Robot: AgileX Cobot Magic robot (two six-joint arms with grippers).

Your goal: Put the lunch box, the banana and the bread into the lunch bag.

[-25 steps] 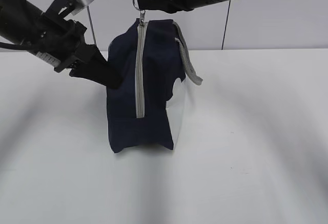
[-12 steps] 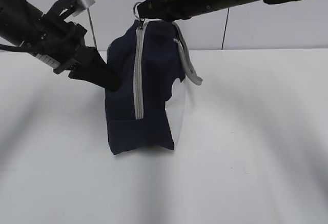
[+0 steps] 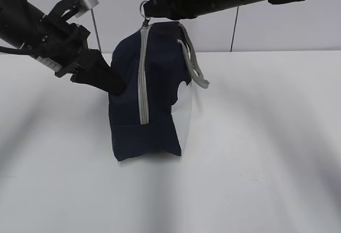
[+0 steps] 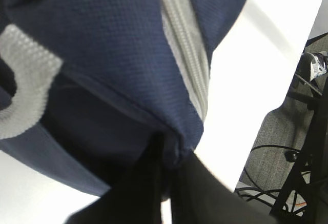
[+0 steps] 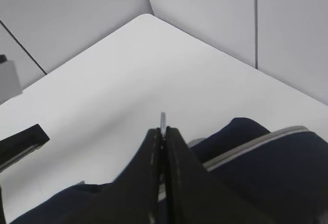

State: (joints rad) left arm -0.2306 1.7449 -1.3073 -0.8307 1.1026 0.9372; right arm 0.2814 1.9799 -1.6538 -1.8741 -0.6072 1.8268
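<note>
The bag (image 3: 146,91) stands on end in the middle of the frame on the white table (image 3: 256,163), its grey zipper (image 3: 143,78) running up the near face and looking shut; it is soft cloth, so I judge it light and floppy, apt to sag or tip unless held at two points. My left gripper (image 3: 114,83), at left of centre, is pressed together on a fold of the navy side; the left wrist view shows its fingers (image 4: 154,183) pinching the cloth at lower centre. My right gripper (image 3: 152,10), at the top, is closed on the ring pull (image 3: 143,8); the right wrist view shows the metal edge (image 5: 162,120) between shut fingers. The ring is the firm place to hold; the fabric may slip. The grey strap (image 3: 193,65) hangs at the right. The box, banana and bread show nowhere; whether they are inside I cannot tell; the lining is hidden.
</note>
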